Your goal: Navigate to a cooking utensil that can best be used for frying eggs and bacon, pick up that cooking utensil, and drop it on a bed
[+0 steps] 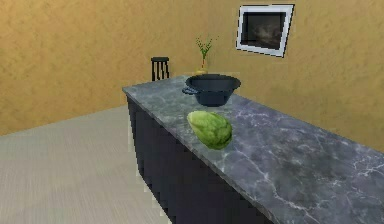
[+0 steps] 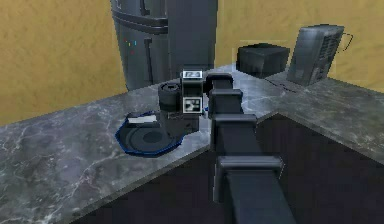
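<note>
In the arm side view we see a shallow, dark-blue pan (image 2: 148,137) with a glossy inside, lying on the grey marbled bench (image 2: 60,150) in front of a tall grey refrigerator (image 2: 165,40). The arm (image 2: 240,150) reaches out over the bench, and its end effector (image 2: 166,108) sits at the pan, left of two white squares (image 2: 190,76) with black marks. We cannot tell the end effector's grip or whether it holds anything. In the forward view a deep dark-blue pot (image 1: 212,90) and a green leafy head (image 1: 210,129) stand on the bench.
</note>
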